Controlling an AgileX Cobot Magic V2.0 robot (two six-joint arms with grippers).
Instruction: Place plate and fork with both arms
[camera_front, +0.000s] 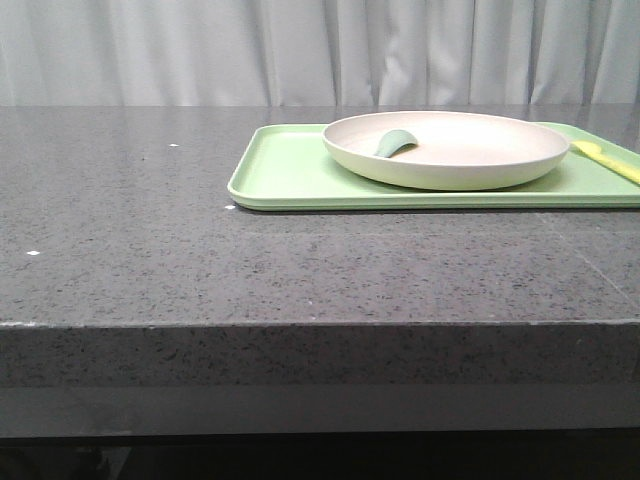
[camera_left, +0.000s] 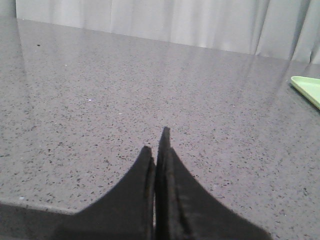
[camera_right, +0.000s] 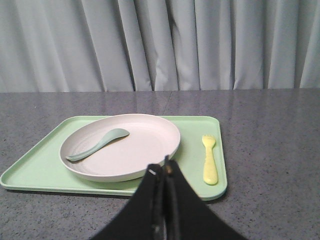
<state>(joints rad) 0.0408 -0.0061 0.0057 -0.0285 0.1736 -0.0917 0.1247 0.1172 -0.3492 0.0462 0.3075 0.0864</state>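
The cream-white plate (camera_front: 445, 150) sits on a light-green tray (camera_front: 290, 170) at the back right of the table; it also shows in the right wrist view (camera_right: 135, 150). The pale-yellow fork (camera_right: 209, 159) lies on the tray to the plate's right, and shows at the right edge of the front view (camera_front: 606, 160). My right gripper (camera_right: 161, 171) is shut and empty, raised well back from the tray's near edge, in front of the plate. My left gripper (camera_left: 156, 147) is shut and empty over bare table, with a tray corner (camera_left: 307, 89) off to its right. Neither gripper shows in the front view.
A grey-green spoon (camera_front: 395, 143) lies inside the plate, also seen in the right wrist view (camera_right: 97, 145). The speckled grey stone table (camera_front: 150, 230) has a front edge near the camera. Grey curtains (camera_front: 320, 50) hang behind the table.
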